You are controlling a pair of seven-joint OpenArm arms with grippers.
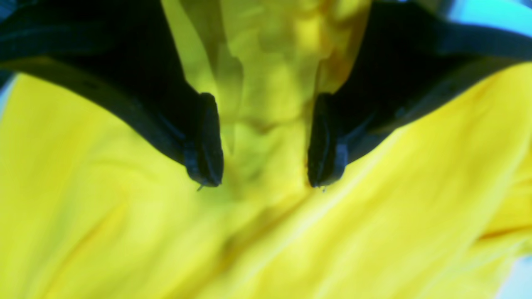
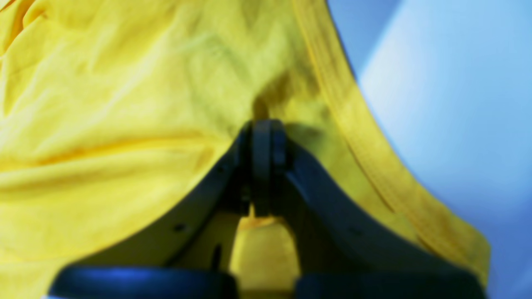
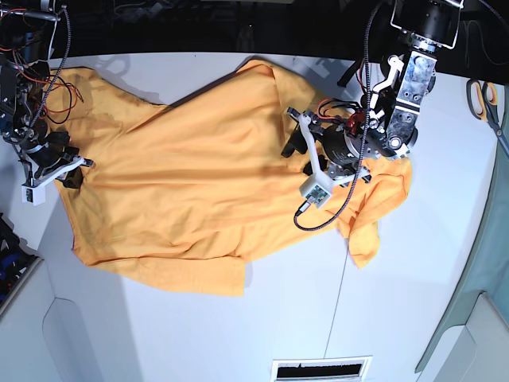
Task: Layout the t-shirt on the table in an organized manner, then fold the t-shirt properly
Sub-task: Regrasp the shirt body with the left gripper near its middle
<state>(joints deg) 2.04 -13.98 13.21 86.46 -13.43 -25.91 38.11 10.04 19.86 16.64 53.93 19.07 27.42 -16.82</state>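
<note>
Scissors (image 3: 479,97) (far from t-shirt (image 3: 191,183))

You have a pair of scissors (image 3: 479,97) with orange handles lying at the far right edge, and a white slotted vent (image 3: 320,370) sits at the near edge, well apart from them.
</note>
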